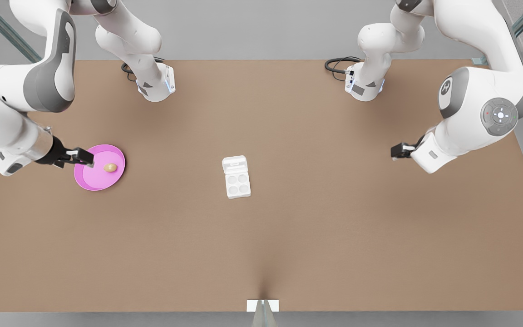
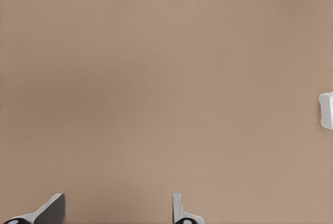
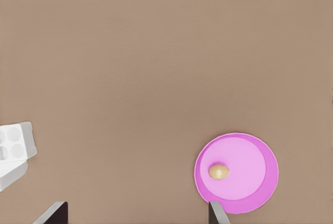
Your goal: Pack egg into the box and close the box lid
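Four round wells sit bare in the box (image 1: 237, 183), which lies open near the middle of the table (image 1: 261, 254) with the lid (image 1: 235, 165) folded flat on the far side of the tray. Nothing lies between the near table edge and the box except a small white bracket (image 1: 262, 305) at that edge. The egg (image 1: 110, 167) is not in the box; it rests on a pink plate (image 1: 86, 181) well apart from it, toward the front view's left, lying a little off the plate's centre. The right gripper (image 1: 90, 159) hangs over the plate's rim on the side away from the box, just beside the egg but not touching it. In the right wrist view its two fingertips (image 3: 217, 214) stand wide apart with nothing between them, one at the plate's (image 3: 260, 182) edge close to the egg (image 3: 219, 171), and the box (image 3: 14, 146) shows at the picture's border. The left gripper (image 1: 397, 151) waits at the front view's right, well apart from the box, above bare table. In the left wrist view its fingertips (image 2: 178, 209) are likewise spread and hold nothing, and a white corner of the box (image 2: 327, 109) peeks in at the border. Farther back, both arm bases (image 1: 155, 84) stand on the table's far side, each with a black cable (image 1: 338, 66) looped beside it.
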{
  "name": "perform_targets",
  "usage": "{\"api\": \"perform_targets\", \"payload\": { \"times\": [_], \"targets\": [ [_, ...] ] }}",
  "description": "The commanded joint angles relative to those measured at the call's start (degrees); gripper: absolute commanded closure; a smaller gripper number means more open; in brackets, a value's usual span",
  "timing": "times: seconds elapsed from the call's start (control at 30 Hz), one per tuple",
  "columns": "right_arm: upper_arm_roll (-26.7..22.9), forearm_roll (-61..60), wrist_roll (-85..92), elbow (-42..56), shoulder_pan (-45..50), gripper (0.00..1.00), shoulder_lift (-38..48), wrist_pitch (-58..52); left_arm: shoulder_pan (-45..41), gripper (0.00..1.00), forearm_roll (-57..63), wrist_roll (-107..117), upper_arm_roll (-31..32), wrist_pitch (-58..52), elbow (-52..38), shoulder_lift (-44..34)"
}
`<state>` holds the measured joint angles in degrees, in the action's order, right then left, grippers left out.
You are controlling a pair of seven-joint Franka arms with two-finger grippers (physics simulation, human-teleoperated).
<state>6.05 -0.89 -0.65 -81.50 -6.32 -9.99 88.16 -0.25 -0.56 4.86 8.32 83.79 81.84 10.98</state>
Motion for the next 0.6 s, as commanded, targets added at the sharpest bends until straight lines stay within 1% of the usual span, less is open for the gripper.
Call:
{"api": "perform_targets", "payload": {
  "times": [0.0, 0.07, 0.1, 0.13, 0.2, 0.23, 0.27, 0.3, 0.33, 0.37, 0.4, 0.43, 0.47, 0.5, 0.53, 0.57],
  "targets": [
    [0.01, 1.06, -0.85, 0.02, 0.08, 0.00, 0.06, 4.74, -0.10, 0.00, -0.05, 5.07, 0.03, 4.18, 0.26, -0.17],
    [0.01, 1.76, -0.94, 0.02, -0.27, 0.00, -0.65, 4.74, 0.07, 0.00, 0.65, 4.19, 1.26, 3.31, 0.52, 0.01],
    [0.01, 1.85, -0.94, -0.77, -0.45, 0.00, -0.74, 6.94, 0.34, 0.00, 0.74, 6.04, 1.26, 3.31, 0.52, -0.08],
    [0.01, 1.85, -0.94, -1.03, -0.80, 0.00, -0.82, 6.41, 0.07, 0.00, 2.49, 5.51, 1.26, 2.96, 0.96, 1.24],
    [0.10, 1.59, -0.94, -5.33, -1.76, 0.00, -0.73, 6.06, -0.10, 0.00, 2.76, 5.51, 2.75, 2.08, 0.87, 0.89],
    [0.10, 1.41, -1.11, -7.89, -1.15, 0.00, -1.61, 8.16, -0.19, 0.00, 2.76, 5.95, 3.02, 2.08, 0.96, 0.89],
    [0.10, 1.06, -1.38, -6.92, -1.59, 0.00, -6.18, 8.35, -0.63, 0.00, 3.64, 5.95, 2.84, 2.16, 1.05, 0.97],
    [0.10, 1.68, -1.29, -7.27, -2.11, 0.00, -6.71, 5.37, -0.54, 0.00, 3.64, 5.95, 2.84, 2.34, 0.96, 1.24],
    [0.01, 1.68, -1.02, -7.36, -3.08, 0.00, -8.72, 5.00, -0.54, 0.00, 3.55, 6.04, 3.02, 2.43, 0.96, 1.33],
    [0.19, 1.76, -0.94, -9.19, -5.62, 0.00, -10.23, 9.30, -0.54, 0.00, 3.55, 6.04, 2.84, 2.60, 0.87, 1.24],
    [0.63, 1.85, -1.03, -14.90, -7.39, 0.00, -9.70, 17.98, -0.54, 0.00, 3.55, 6.04, 2.84, 2.60, 0.87, 1.33],
    [0.63, 2.46, -0.85, -17.46, -8.70, 0.00, -10.05, 25.03, -0.63, 0.00, 3.55, 6.04, 2.84, 2.69, 0.87, 1.41],
    [0.72, 5.37, -0.50, -18.79, -10.38, 0.00, -10.66, 25.13, -0.63, 0.00, 3.55, 5.95, 2.84, 2.78, 0.87, 1.50],
    [0.72, 5.63, -0.67, -17.99, -9.67, 0.00, -12.60, 26.18, -0.54, 0.00, 3.55, 5.95, 2.84, 2.78, 0.87, 1.50],
    [0.98, 5.54, -0.59, -18.17, -10.12, 0.00, -14.18, 29.43, -0.54, 0.00, 3.55, 5.95, 2.84, 2.78, 0.96, 1.50],
    [1.94, 5.63, -0.50, -18.69, -10.55, 0.00, -14.27, 29.87, -0.63, 0.00, 3.64, 5.95, 2.84, 2.87, 1.05, 1.68]
  ]
}}
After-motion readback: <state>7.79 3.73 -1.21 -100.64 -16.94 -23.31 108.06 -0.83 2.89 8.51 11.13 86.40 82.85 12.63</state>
